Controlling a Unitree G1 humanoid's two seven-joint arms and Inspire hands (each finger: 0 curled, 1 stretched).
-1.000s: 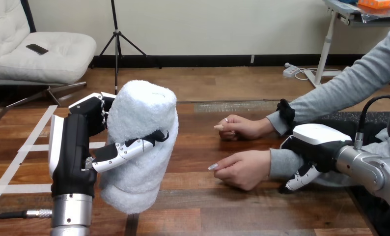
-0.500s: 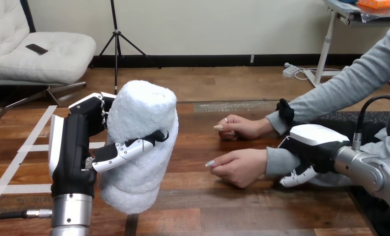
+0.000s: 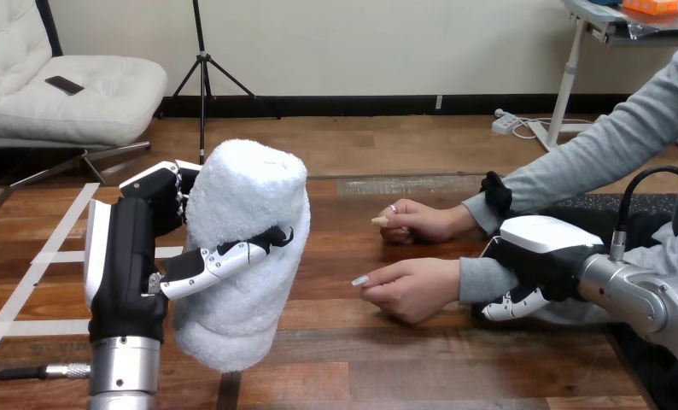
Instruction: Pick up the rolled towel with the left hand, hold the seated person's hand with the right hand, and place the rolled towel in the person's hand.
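Toward nine o'clock of the head view, the rolled towel (image 3: pixel 250 196) stands nearly upright and appears lifted off the table (image 3: pixel 387 367), so the pickup reads as done. It is a thick, white, fluffy roll, tilted slightly, with its rounded top toward twelve and its lower end bulging below the grip. Round its middle the left hand (image 3: pixel 124 256) is closed, thumb across the front and fingers wrapped behind from the nine o'clock side.

Well apart, toward four o'clock, the person's nearer hand (image 3: pixel 408 290) rests loosely curled on the wood, fingertips pointing at nine, not opened to receive anything. Just beyond it, at its twelve, lies the person's farther hand (image 3: pixel 417 220). At the nearer hand's three o'clock, the right hand (image 3: pixel 545 248) sits over the grey-sleeved forearm (image 3: pixel 481 280) with fingers curled under it. That hold looks made, though on the forearm rather than the hand. Carrying the towel across and setting it in the palm remains.
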